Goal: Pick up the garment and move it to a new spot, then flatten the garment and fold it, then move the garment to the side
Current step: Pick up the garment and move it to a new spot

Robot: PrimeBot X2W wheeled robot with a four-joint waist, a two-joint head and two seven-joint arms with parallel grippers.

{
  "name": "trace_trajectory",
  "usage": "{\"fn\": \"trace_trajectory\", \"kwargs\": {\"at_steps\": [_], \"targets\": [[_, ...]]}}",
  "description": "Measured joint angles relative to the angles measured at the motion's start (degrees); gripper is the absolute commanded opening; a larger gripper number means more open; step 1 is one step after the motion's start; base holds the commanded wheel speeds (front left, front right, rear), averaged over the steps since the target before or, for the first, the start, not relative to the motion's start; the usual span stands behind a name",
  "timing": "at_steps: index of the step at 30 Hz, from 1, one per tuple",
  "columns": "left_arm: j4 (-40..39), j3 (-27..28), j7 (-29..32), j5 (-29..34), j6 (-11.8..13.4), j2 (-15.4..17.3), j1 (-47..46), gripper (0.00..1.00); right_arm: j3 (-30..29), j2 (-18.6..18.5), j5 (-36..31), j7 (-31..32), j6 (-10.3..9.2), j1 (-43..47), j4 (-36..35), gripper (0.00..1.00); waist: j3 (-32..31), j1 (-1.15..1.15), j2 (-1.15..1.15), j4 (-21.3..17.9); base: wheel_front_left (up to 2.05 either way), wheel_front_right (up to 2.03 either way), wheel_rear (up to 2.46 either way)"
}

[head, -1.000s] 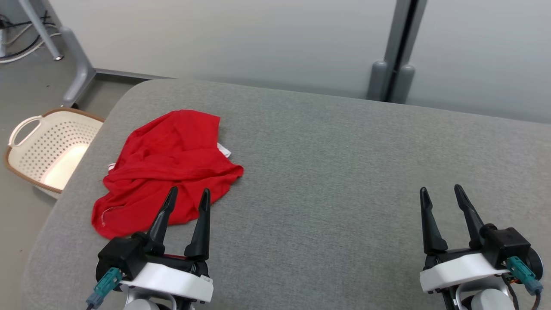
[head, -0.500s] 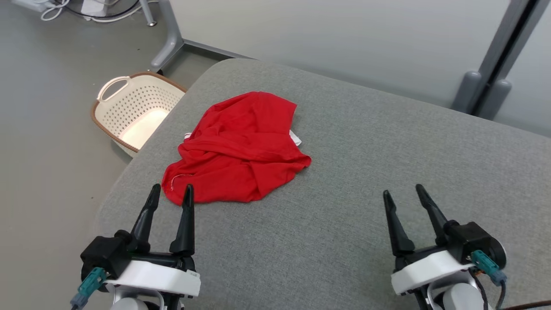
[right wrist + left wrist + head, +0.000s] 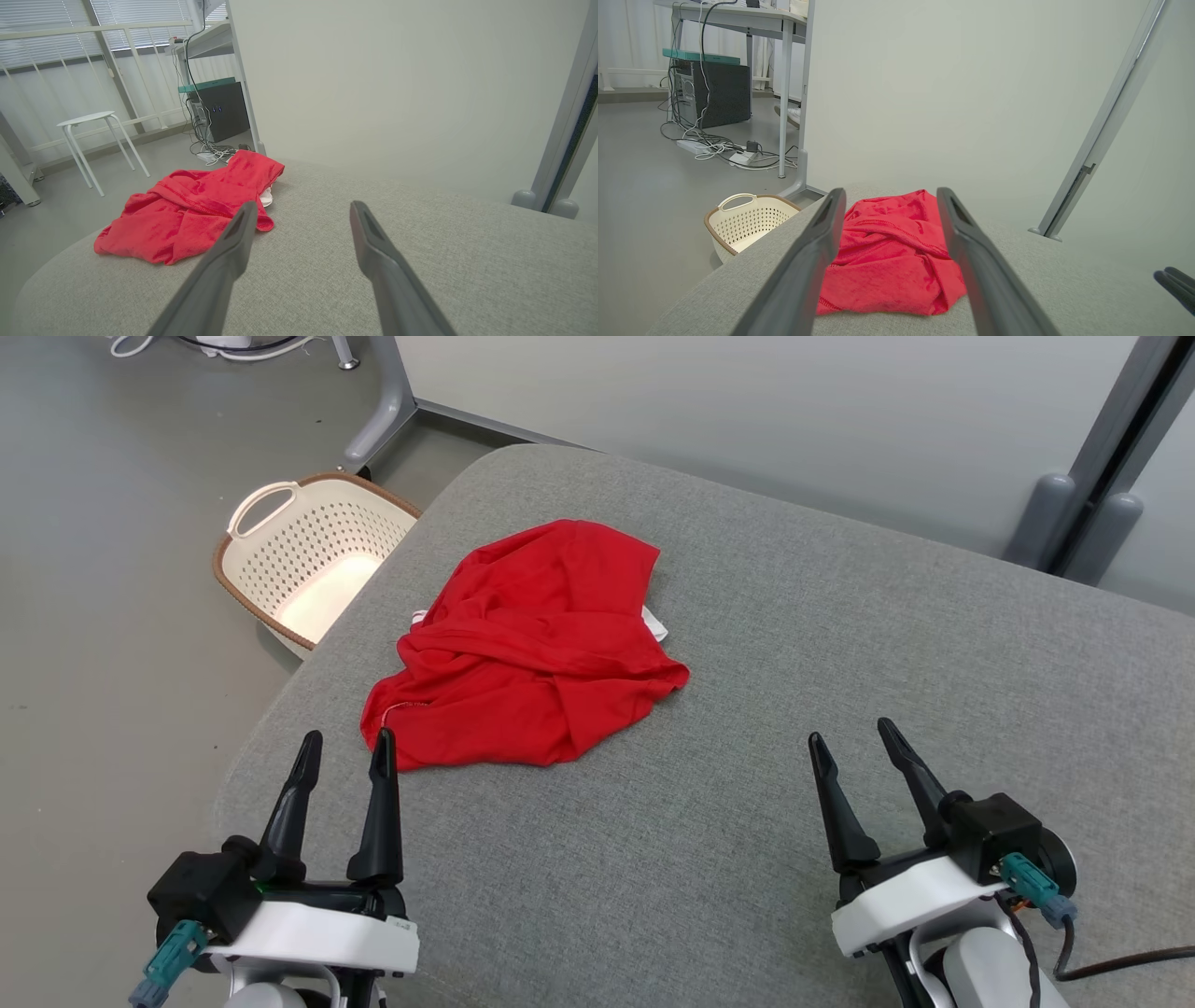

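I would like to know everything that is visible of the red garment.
The red garment is soft, thin-looking cloth, crumpled in a loose heap with twisted folds, not flattened. A stitched hem shows at its near left corner, and a small white piece peeks out at its far right side. It lies on the grey padded surface, near its left end; nothing grips it.

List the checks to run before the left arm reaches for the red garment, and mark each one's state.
1. Left gripper open and empty: ok.
2. Right gripper open and empty: ok.
3. Red garment wholly on the grey cushion: ok.
4. Garment flat: not ok, it lies crumpled.
5. Garment's near corner untouched by the left gripper: cannot tell.
6. Basket on the floor, off the cushion: ok.
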Motion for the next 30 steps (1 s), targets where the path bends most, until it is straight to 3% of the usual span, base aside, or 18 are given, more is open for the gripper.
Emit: {"fn": "trace_trajectory", "kwargs": {"at_steps": [10,17,27,30], "targets": [[2.58,2.19,0.0,0.2,-1.04,0.0,-2.15,1.0,-3.53,-0.66,-0.93,0.0,-0.01,0.47,-0.98,1.0,1.19,0.0,0.0,-0.19,0.0,0.0,0.0],[10.34,4.65,0.0,2.79,-2.6,0.27,-8.56,1.0,-8.21,-2.05,-3.44,0.0,-0.01,0.41,-2.9,1.0,4.63,0.0,0.0,-0.78,0.0,0.0,0.0],[31.14,1.92,4.39,1.77,-3.32,7.9,-25.03,1.0,-13.62,-5.67,-6.64,2.46,-0.02,-2.27,-8.46,1.0,12.17,0.0,0.0,-3.23,0.0,0.0,0.0],[34.62,-2.71,6.13,-0.32,-3.46,9.6,-28.69,1.0,-14.08,-6.32,-6.7,3.44,-0.02,-2.29,-10.53,1.0,14.29,0.0,0.0,-4.0,0.0,0.0,0.0]]}}
